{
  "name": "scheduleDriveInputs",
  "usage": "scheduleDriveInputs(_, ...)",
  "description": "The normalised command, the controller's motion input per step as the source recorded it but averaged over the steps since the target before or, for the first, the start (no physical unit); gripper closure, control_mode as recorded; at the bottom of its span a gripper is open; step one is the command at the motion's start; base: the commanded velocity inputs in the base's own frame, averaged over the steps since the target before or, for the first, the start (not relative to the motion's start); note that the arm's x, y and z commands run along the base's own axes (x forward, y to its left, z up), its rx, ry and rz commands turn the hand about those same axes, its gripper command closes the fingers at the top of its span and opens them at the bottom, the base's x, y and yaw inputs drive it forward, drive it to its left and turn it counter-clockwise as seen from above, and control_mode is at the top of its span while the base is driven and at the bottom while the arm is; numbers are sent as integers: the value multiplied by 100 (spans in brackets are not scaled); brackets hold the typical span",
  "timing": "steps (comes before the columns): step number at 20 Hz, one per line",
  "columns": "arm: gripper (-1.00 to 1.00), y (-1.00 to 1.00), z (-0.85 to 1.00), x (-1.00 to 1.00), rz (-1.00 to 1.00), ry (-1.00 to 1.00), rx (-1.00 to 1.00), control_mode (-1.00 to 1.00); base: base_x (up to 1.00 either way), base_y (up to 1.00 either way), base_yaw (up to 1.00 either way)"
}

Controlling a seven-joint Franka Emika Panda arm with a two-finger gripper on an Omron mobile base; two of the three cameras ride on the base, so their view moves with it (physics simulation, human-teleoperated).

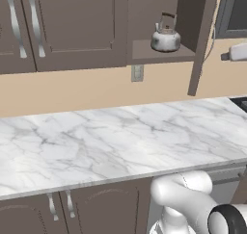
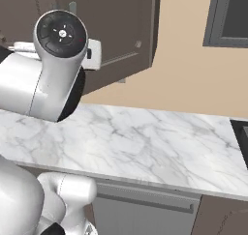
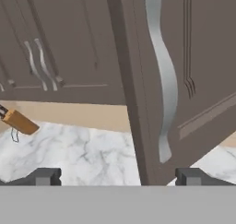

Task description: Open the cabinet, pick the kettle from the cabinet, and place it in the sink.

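A: From the left base camera, what stands out?

B: The cabinet (image 1: 166, 33) is open, its door (image 1: 202, 40) swung out edge-on. The kettle (image 1: 165, 37) sits upright on the cabinet's shelf, near the front edge, dark handle arched over the lid. Below runs the white marble counter (image 1: 116, 141). A wall outlet (image 1: 137, 73) sits just under the shelf.

A: And the right base camera?

B: There the door (image 2: 121, 31) shows its broad face, angled out over the counter (image 2: 145, 142); the cabinet's inside and the kettle are hidden behind it. The arm's big white joint (image 2: 53, 65) covers the upper left.

A: The hand camera?

B: It looks along the gripper (image 3: 119, 176). Both dark fingertips (image 3: 44, 176) stand wide apart with nothing between them. The door's edge and its wavy silver handle (image 3: 165, 80) rise just beyond the tips, clear of them. To the left are closed cabinet doors with paired handles (image 3: 41, 64) and a wooden knife block (image 3: 18, 121) on the marble.
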Motion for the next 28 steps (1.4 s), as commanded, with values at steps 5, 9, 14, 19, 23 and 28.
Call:
scheduleDriveInputs(5, -100, 50, -13, -31, -20, 9, 0, -100, 0, 0, 0)
scheduleDriveInputs(9, -100, 54, -19, -5, -25, 8, 0, -100, 0, 0, 0)
scheduleDriveInputs(14, -100, 49, -13, 14, -31, 5, 4, -100, 0, 0, 0)
scheduleDriveInputs(19, -100, 37, -7, 23, -40, 0, 12, -100, 0, 0, 0)
scheduleDriveInputs(23, -100, 24, -17, 31, -56, -1, 11, -100, 0, 0, 0)
scheduleDriveInputs(28, -100, 15, -11, 32, -52, 0, 20, -100, 0, 0, 0)
